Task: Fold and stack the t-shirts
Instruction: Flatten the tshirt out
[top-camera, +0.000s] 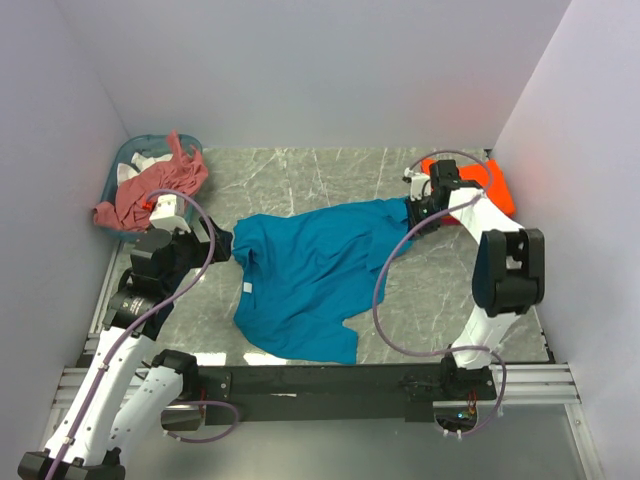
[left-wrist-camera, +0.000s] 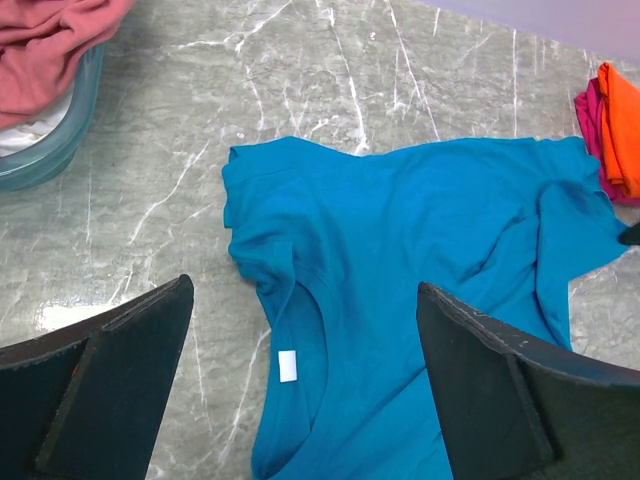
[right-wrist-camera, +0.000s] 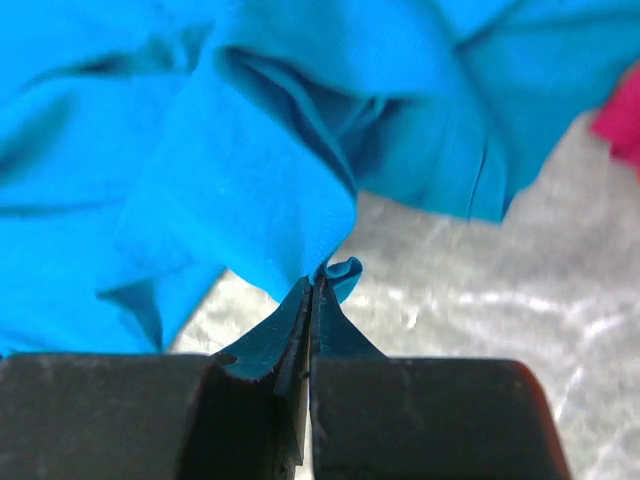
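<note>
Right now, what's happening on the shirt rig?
The right hand is shut on a pinch of cloth at the far right edge of the teal t-shirt. That shirt lies spread but rumpled on the table, with its neck tag showing. The left hand is open above the collar end and holds nothing. An orange t-shirt sits at the far right. A salmon-pink t-shirt hangs over the basket at the far left.

Teal t-shirt (top-camera: 300, 285) spread out, right gripper (top-camera: 413, 214) seemingly pinching its far corner

Bright even light, soft shadows, glare on the table (left-wrist-camera: 70, 315)
</note>
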